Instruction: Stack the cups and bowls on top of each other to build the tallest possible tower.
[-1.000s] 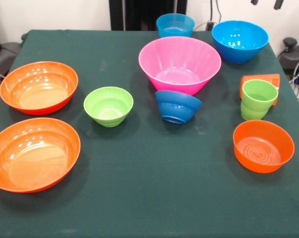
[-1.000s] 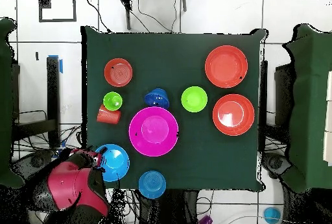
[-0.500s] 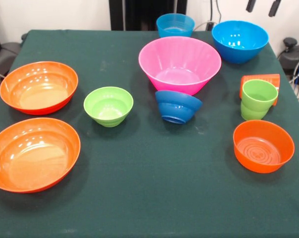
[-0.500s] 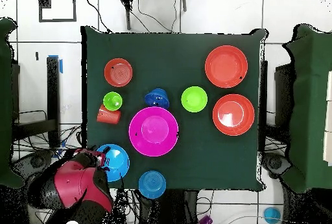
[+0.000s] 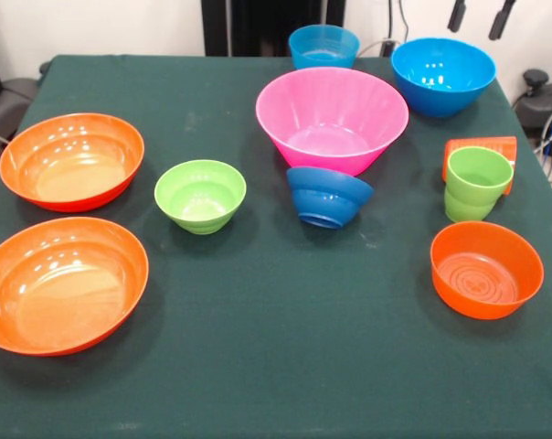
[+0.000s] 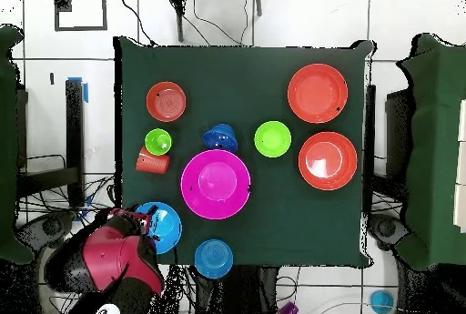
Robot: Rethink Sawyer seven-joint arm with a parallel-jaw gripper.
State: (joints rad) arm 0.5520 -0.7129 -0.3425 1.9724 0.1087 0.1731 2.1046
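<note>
The gripper (image 5: 479, 18) shows in the front view only as two dark fingertips at the top edge, spread apart with a clear gap between them, empty and touching nothing; they hang above the larger sky blue bowl (image 5: 442, 75) at the table's far right corner. The overhead view shows what the front one cuts off: the red and black arm (image 6: 109, 260) reaches in over that same corner, its body covering part of the bowl's rim, though the fingers themselves cannot be made out from above. On the green table (image 5: 276, 366) nothing is stacked. The big pink bowl (image 5: 332, 117) sits alone on the cloth, with the smaller sky blue bowl (image 5: 323, 46) behind it and the small dark blue bowl (image 5: 328, 196) just in front, tipped over away from the camera and touching or nearly touching the pink one. The small lime green bowl (image 5: 200, 195) stands upright to the left. The two wide orange bowls (image 5: 71, 161) and (image 5: 63, 283) lie one behind the other along the left edge. On the right, the lime green cup (image 5: 477, 183) stands upright, with the orange cup (image 5: 482, 148) lying on its side just behind it, and the smaller orange bowl (image 5: 486, 269) is nearer the camera. From above, the lying orange cup's full length is visible.
</note>
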